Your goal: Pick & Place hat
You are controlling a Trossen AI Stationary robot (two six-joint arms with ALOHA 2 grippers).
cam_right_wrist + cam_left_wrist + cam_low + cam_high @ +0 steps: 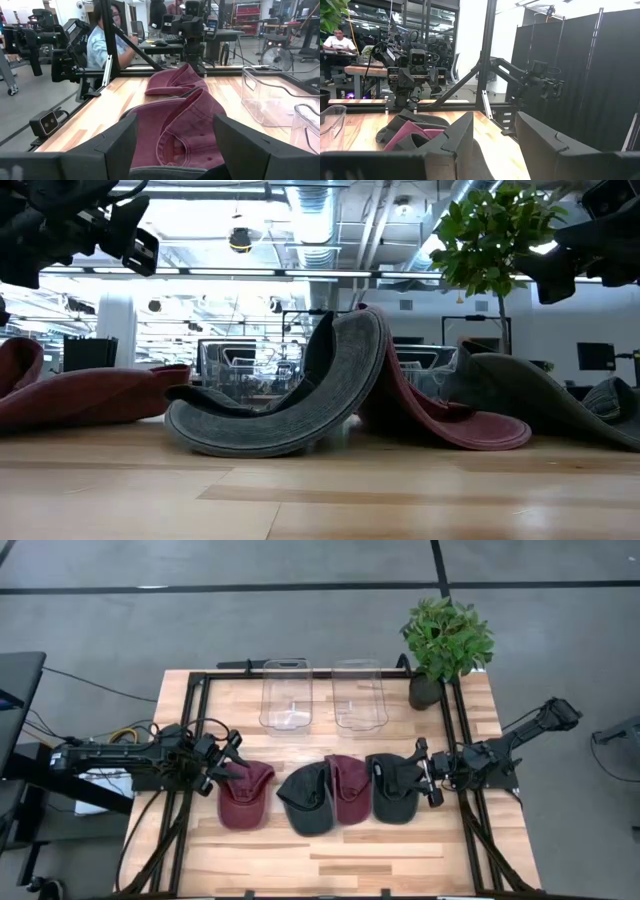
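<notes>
While both tools gape — four hats [246, 794] lie.

cloth caps [330, 795], wooden table [330, 855], clear plastic bins [286, 695]

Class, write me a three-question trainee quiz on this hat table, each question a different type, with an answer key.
1. True or false: a hat already lies inside one of the clear bins.
2. How many hats lie on the table?
3. Multiple choice: the left end effector is nearest which hat? A) the maroon hat at the left end of the row B) the dark hat at the right end C) the middle maroon hat

Key: 1 false; both bins hold no hat. 2 four: two maroon, two dark. 3 A.
</notes>
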